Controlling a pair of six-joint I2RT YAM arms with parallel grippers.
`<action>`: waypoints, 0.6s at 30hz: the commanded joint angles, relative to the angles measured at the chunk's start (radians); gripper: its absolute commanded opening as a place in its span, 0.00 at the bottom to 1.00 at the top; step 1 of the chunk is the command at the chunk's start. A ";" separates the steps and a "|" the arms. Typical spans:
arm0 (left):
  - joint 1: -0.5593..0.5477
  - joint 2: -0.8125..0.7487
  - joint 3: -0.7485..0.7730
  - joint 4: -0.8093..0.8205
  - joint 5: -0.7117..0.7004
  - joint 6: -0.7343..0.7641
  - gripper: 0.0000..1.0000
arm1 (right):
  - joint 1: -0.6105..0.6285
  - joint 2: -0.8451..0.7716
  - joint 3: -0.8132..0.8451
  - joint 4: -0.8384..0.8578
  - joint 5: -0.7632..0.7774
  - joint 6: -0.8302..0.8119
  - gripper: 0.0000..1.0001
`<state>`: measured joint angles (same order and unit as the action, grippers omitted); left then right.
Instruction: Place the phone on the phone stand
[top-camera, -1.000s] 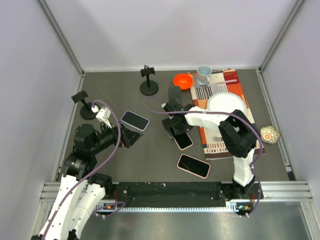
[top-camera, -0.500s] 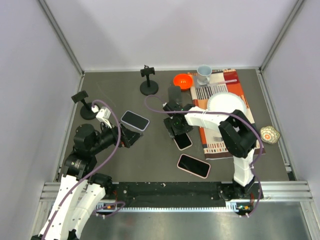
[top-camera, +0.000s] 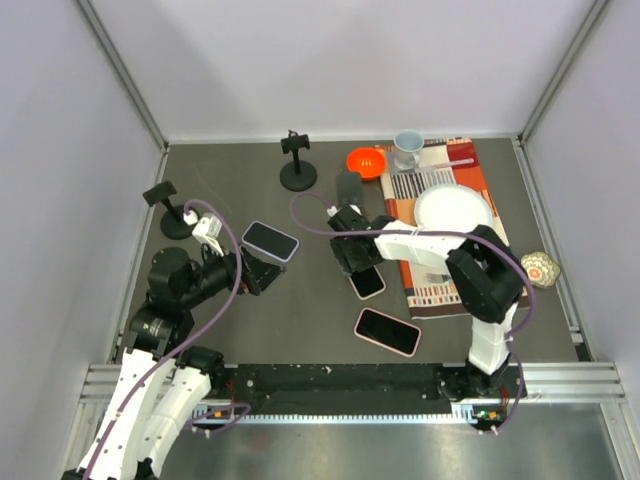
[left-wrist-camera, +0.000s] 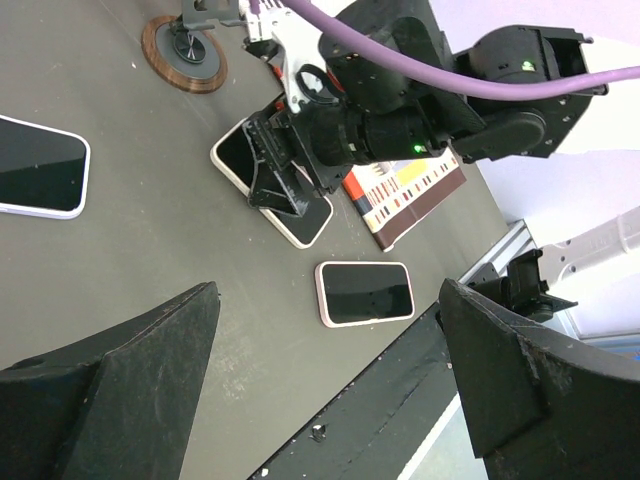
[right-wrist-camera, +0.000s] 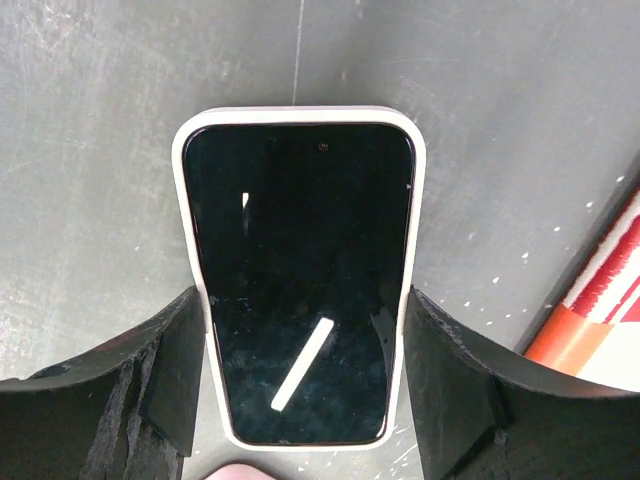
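The right gripper (right-wrist-camera: 305, 310) straddles the phone (right-wrist-camera: 300, 260), which lies flat on the table (right-wrist-camera: 90, 120) well apart from the stand (top-camera: 297, 162), jaws spread to its width for an edge pinch, whether gripping I cannot tell, while the left gripper (left-wrist-camera: 320, 390) hangs wide open, empty.

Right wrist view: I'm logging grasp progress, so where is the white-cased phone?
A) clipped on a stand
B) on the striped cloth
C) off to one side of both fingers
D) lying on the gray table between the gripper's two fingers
D: the phone lies screen-up on the table, with a finger of the right gripper on either side of it. Whether they press it is unclear.
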<state>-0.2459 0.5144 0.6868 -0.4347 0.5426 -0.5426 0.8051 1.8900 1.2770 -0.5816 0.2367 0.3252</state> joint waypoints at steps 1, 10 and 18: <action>-0.004 0.001 0.016 0.024 0.011 0.012 0.96 | 0.005 -0.147 -0.063 0.150 0.095 -0.018 0.00; -0.004 0.009 0.019 0.025 0.011 0.018 0.96 | 0.003 -0.351 -0.241 0.414 0.176 -0.031 0.00; -0.004 0.000 0.008 0.024 0.014 0.018 0.96 | -0.053 -0.473 -0.275 0.632 0.236 -0.055 0.00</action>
<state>-0.2470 0.5156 0.6868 -0.4347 0.5426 -0.5358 0.7849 1.4845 0.9756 -0.1711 0.4057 0.2886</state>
